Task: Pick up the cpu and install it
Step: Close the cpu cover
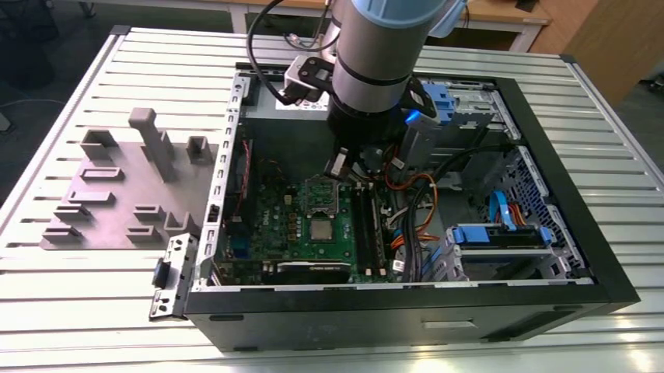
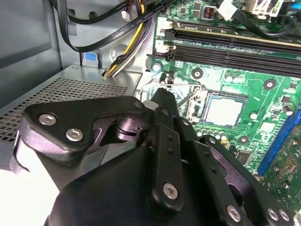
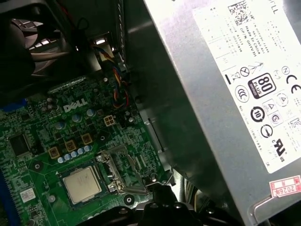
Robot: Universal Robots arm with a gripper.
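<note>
Exterior view: gripper (image 1: 343, 167) low inside open PC case (image 1: 560, 194), above motherboard (image 1: 272, 214); cpu (image 1: 323, 228) lies flat on board.
Second wrist view: jaws clenched, empty; cpu (image 2: 223, 111) beside open socket bracket (image 2: 188, 101).
First wrist view: cpu (image 3: 82, 182) seated; bracket unlatched, judged nearly done.

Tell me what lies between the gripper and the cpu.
In the second wrist view, the open silver socket bracket lies between the gripper and the cpu.

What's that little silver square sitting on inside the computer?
The cpu lies flat in its socket on the green motherboard, with the metal bracket swung open beside it. The socket contacts beneath it are covered.
</note>
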